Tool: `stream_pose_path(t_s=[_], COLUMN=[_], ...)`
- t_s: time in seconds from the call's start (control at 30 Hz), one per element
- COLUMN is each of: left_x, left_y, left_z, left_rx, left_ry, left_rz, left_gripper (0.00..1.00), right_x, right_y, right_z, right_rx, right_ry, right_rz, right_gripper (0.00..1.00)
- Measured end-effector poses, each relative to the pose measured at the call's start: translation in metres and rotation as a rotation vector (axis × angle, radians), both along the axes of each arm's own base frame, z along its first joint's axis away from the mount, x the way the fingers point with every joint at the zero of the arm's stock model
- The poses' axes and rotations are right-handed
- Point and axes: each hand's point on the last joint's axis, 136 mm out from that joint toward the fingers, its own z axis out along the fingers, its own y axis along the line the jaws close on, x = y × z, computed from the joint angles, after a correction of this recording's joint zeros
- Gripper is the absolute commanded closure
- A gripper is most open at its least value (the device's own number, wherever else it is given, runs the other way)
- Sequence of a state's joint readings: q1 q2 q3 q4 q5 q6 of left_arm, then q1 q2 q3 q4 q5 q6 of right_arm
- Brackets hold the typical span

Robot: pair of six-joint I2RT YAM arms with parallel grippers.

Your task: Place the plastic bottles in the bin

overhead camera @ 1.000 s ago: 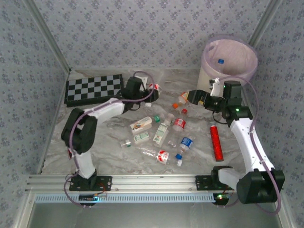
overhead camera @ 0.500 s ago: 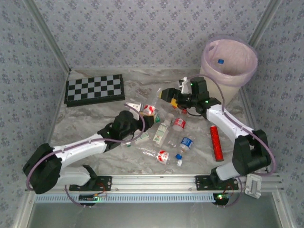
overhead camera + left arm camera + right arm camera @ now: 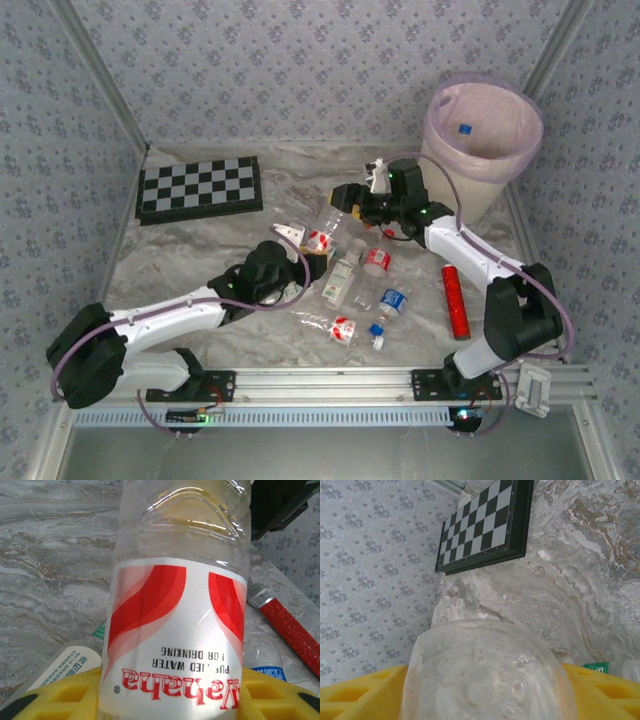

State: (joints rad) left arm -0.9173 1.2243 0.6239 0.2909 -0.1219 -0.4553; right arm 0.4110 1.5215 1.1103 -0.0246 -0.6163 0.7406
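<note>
Left gripper (image 3: 312, 247): reaching in low from the near-left corner toward the middle of the marbled tabletop (image 3: 200, 250), its yellow fingers (image 3: 55, 700) pinching a Wahaha water bottle (image 3: 175, 615) across the lower part of the red-and-white label. The left wrist view is reading the label print upside down, with the clear ribbed body running away from the camera. Right gripper (image 3: 342, 203): coming in from the right and meeting the far end of that same bottle, which is spanning slantwise between the two grippers at the far-left edge of the pile. Its yellow pads (image 3: 355, 695) are sitting on either side of the bottle's clear rounded end, but whether they are pressing on it cannot be told. Remaining plastic bottles: lying loose on the tabletop just near-right of the held one, among them a red-labelled bottle (image 3: 377, 261), a blue-labelled bottle (image 3: 393, 301), a green-labelled bottle (image 3: 338, 283) and a flattened red-labelled one (image 3: 343, 329) nearest the rail. Bin (image 3: 478, 190): standing upright in the far right corner, well apart from the held bottle, with a pale pink liner draping over its rim and a blue cap (image 3: 464, 128) showing inside. Red cylinder (image 3: 456, 300): lying lengthwise to the right of the pile, beside the right arm. Checkerboard (image 3: 198, 188): lying flat at the far left of the tabletop, apart from everything else.
</note>
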Motion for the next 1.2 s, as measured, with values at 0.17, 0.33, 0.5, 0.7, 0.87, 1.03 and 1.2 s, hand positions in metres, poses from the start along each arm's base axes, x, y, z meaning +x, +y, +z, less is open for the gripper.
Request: stream_pose_path(t_s=[0.17,0.33,0.5,0.7,0.87,1.03,1.2], left_x=[0.000,0.000,0.007,0.005,0.004,0.002,-0.003], left_y=[0.000,-0.003,0.000,0.004,0.007,0.010,0.017], left_z=[-0.001,0.005,0.013,0.008,0.013,0.017,0.010], left_rx=[0.004,0.001,0.022,0.043,0.036,0.023,0.029], left_ry=[0.000,-0.009,-0.028,-0.014,-0.018,-0.022,-0.009], left_rz=[0.002,-0.004,0.028,0.034,0.037,0.041,0.049], left_gripper=[0.55,0.14,0.01,0.01,0.01,0.01,0.01], right_x=[-0.001,0.001,0.035,0.065,0.053,0.050,0.095], right_y=[-0.002,-0.008,-0.051,-0.158,-0.240,-0.290,-0.306], right_z=[-0.003,0.005,0.054,0.177,0.279,0.320,0.294], right_rx=[-0.026,-0.056,-0.141,-0.297,-0.468,-0.633,-0.783], right_ry=[-0.004,-0.008,-0.139,-0.463,-0.716,-0.823,-0.809], right_rz=[-0.003,-0.009,-0.121,-0.455,-0.782,-0.990,-1.018], right_gripper=[0.49,0.52,0.56,0.60,0.66,0.73,0.73])
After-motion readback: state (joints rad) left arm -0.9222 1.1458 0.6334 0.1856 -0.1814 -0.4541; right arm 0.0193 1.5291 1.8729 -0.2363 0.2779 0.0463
